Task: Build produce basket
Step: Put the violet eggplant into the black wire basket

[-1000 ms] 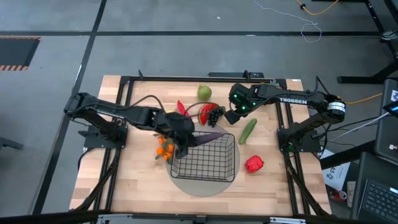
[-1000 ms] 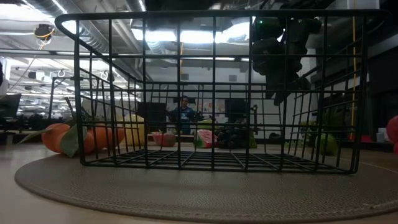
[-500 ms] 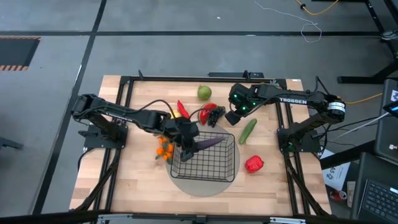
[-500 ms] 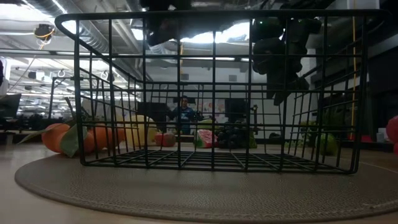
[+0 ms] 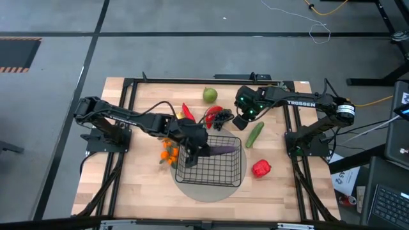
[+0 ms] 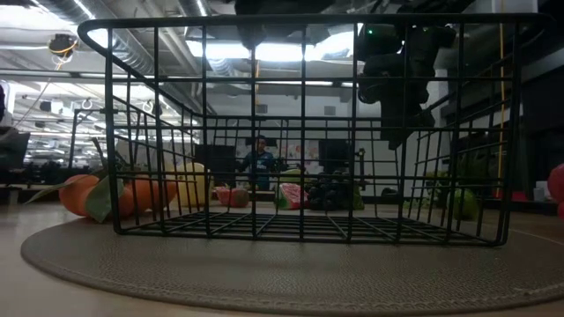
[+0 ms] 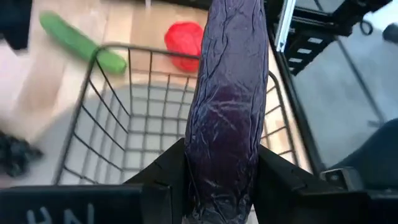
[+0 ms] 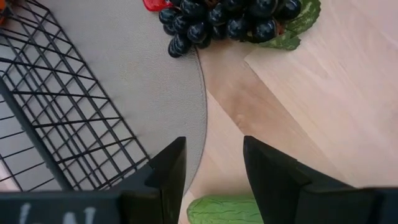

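Clamping the wrinkled purple eggplant between both fingers, my left gripper holds it over the basket; my wrist view shows that squeeze. My right gripper hovers parted, grapes beyond it.

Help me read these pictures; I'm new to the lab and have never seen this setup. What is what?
Two robot arms work at a wooden table. One picture looks straight down, one looks level across the tabletop through the wire basket, and two are taken from the arms' wrists. The left claw grips a purple eggplant above the basket. The right claw hangs open and empty over a cucumber. Around the basket lie grapes, a pear, a red pepper and oranges.
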You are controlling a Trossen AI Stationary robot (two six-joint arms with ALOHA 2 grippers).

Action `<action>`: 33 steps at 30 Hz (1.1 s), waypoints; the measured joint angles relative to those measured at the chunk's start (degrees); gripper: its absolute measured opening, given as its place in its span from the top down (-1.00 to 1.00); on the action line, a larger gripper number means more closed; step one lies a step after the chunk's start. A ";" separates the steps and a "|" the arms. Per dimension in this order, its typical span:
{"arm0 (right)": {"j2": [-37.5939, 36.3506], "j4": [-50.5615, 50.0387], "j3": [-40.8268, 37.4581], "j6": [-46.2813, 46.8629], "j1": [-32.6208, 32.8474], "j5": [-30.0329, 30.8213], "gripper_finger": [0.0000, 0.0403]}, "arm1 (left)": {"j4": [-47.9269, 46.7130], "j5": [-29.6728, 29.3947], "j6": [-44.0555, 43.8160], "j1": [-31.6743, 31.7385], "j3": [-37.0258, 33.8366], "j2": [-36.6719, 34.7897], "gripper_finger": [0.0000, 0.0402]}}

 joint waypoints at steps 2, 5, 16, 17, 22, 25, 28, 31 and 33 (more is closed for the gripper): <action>0.00 0.00 0.00 0.01 0.00 0.00 0.20 | 1.44 -2.13 3.68 -0.13 0.00 -0.01 0.37; 0.00 0.00 0.00 0.08 0.01 -0.01 0.20 | 1.66 -7.33 9.44 -0.68 0.00 -0.02 0.37; 0.00 0.01 0.01 4.52 0.09 -0.02 0.20 | 1.29 -16.97 10.99 -4.21 0.00 -0.02 0.37; 0.00 0.00 0.00 4.52 0.10 -0.02 0.20 | 1.10 -17.02 9.19 -4.28 0.00 -0.02 0.37; 0.00 0.02 0.01 4.52 0.09 -0.02 0.20 | 0.82 -16.99 3.17 -4.24 0.00 -0.02 0.37; 0.00 0.02 0.00 4.52 0.11 -0.02 0.20 | -0.19 -16.78 1.71 -4.57 0.00 -0.02 0.37; 0.00 0.02 0.00 4.52 0.09 0.00 0.20 | -1.91 -16.59 -1.51 -4.63 0.00 -0.02 0.37; 0.00 0.02 0.00 4.52 0.09 -0.02 0.20 | -2.82 -16.64 -4.04 -4.61 0.00 -0.02 0.32; 0.00 0.02 0.00 4.52 0.09 -0.02 0.20 | -3.03 -16.67 -4.31 -4.55 0.00 -0.02 0.25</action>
